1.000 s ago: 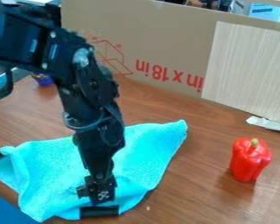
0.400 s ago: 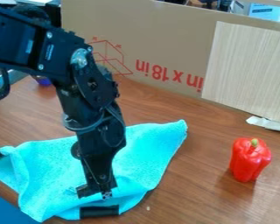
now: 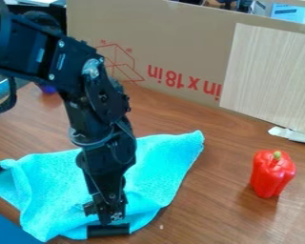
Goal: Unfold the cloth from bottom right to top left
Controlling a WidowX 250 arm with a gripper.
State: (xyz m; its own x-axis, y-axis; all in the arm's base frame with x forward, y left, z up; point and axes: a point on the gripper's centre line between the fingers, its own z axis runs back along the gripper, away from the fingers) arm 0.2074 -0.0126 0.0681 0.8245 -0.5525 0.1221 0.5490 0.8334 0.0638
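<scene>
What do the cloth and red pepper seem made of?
Cloth: matte fabric, perhaps terry or microfiber, given its fine nubbly surface and soft folds. Red pepper: smooth and glossy, probably plastic by its highlights, though a real one could look alike.

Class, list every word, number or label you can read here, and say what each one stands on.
"in x 18 in", red and upside down, on the cardboard.
Red marks by its line drawing: too small to read.
Marks on the blue box: too small.
White marks low on the arm: too small.
</scene>
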